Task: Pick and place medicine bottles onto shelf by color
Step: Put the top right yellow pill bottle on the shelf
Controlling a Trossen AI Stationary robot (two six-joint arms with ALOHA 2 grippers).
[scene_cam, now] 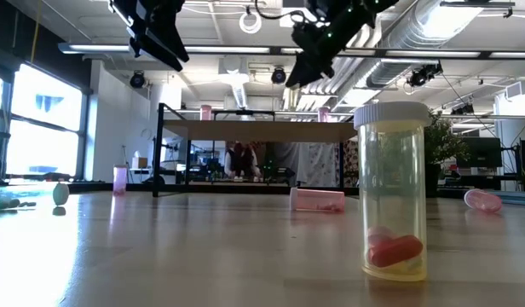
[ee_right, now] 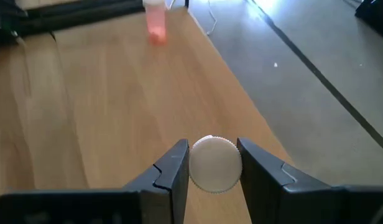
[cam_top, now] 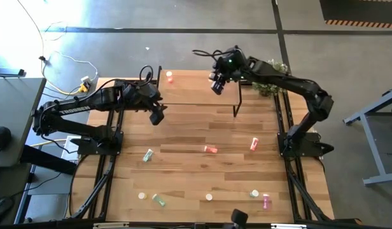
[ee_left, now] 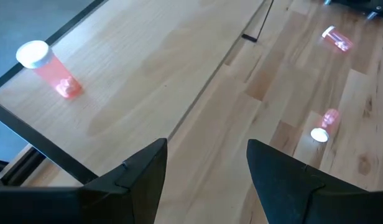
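Observation:
The shelf (cam_top: 196, 89) stands at the table's far middle on thin black legs. One red medicine bottle (cam_top: 169, 77) stands upright on its far left corner, also seen in both wrist views (ee_left: 48, 68) (ee_right: 156, 22). Above the shelf's middle, my right gripper (cam_top: 216, 86) (ee_right: 213, 168) is shut on a white-capped medicine bottle (ee_right: 215, 163). My left gripper (cam_top: 158, 116) (ee_left: 207, 168) hangs open and empty over the table by the shelf's near left corner. Other bottles lie on the table: green (cam_top: 148, 154), red (cam_top: 210, 149) and red (cam_top: 254, 144). My right gripper pinches the bottle between its two fingers at the white cap's ribbed rim (ee_right: 193, 168). The cap's round top faces the wrist, and the body behind it is hidden. The fingers slant down over the shelf, and the bottle is lifted clear of the shelf top.
Near the table's front edge lie a green bottle (cam_top: 159, 200), a pink one (cam_top: 266, 201) and several pale-capped ones (cam_top: 209, 197). A yellow bottle (scene_cam: 392, 200) stands close to the low camera. A potted plant (cam_top: 270, 86) stands beyond the shelf's right end.

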